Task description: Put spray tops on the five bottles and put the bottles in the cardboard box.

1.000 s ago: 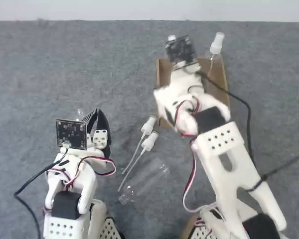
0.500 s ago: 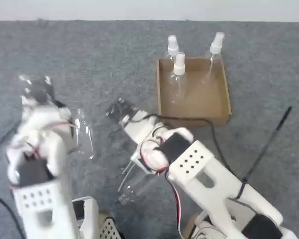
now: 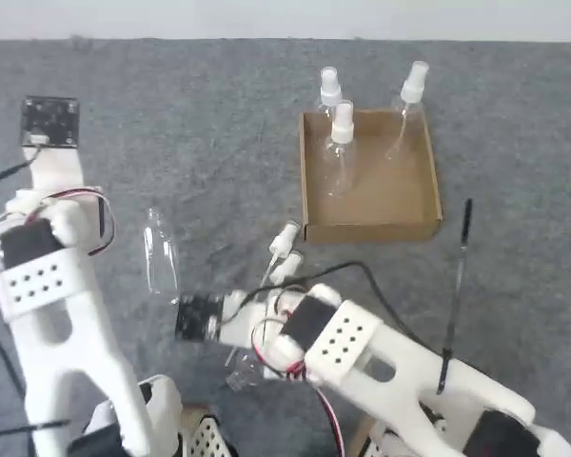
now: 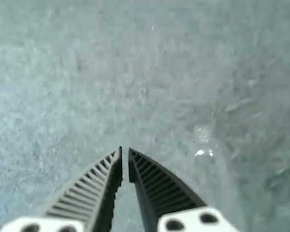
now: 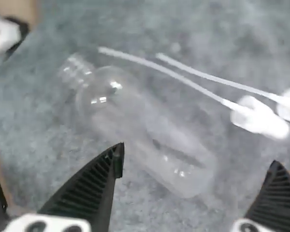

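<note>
The bottle (image 5: 140, 130) under the spread right gripper (image 5: 197, 155) may be rolled away if pinched off-centre; the left gripper (image 4: 124, 152) is pressed together.

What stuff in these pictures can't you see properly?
High view: a bottle lies mostly under the right arm; only one end shows.
Right wrist view: the two spray tops are blurred, and the picture's edge cuts one off.
Left wrist view: a shiny speck beyond the left claw is too blurry to name.
</note>
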`<state>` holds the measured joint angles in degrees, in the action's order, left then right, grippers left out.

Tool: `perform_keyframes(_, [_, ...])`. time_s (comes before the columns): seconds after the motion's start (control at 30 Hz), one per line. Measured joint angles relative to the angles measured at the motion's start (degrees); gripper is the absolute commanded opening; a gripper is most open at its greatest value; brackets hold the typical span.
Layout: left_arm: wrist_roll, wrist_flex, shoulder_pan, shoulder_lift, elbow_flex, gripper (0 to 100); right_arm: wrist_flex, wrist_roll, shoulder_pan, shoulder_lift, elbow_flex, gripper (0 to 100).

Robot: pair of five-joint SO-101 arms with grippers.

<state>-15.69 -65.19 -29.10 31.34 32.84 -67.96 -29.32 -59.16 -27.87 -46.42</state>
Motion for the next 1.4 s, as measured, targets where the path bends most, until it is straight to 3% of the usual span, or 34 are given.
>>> perform_keyframes(0.33, [-1.1,2.6,-2.4,-4.1,-0.1,1,0.1,-6.1,-2.5,0.0,-3.1,37.5])
perform_keyframes(0.6, [-1.3,2.8,-2.4,-4.1,-0.1,1,8.4,-9.1,-2.5,0.0,-11.0,36.9])
perform_keyframes(1.07, [-1.3,2.8,-2.3,-4.1,-0.1,1,9.6,-8.8,-2.5,0.0,-12.7,10.6])
perform_keyframes(1.4, [-1.3,2.8,-2.3,-4.1,-0.1,1,8.6,-4.3,-0.1,-0.7,-13.5,9.1])
